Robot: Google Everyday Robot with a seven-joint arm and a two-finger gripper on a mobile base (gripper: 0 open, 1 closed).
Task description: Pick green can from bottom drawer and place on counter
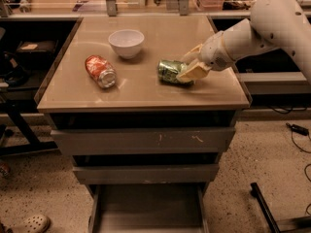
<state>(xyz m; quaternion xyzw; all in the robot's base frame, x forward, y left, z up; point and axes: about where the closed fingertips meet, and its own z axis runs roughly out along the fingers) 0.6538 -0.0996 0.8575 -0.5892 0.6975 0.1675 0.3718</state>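
Note:
The green can [169,72] lies on its side on the counter [146,93], right of the middle. My gripper [190,65] reaches in from the right on a white arm. Its cream fingers [196,73] sit on either side of the can's right end, opening to let it go. Below, the bottom drawer [146,212] is pulled out, and its grey floor shows nothing in it.
An orange-red can [100,71] lies on the counter's left part. A white bowl [126,42] stands behind it near the middle. Two shut grey drawers [143,141] sit above the pulled-out one. Cables [296,129] and a dark bar [265,208] lie on the floor at right.

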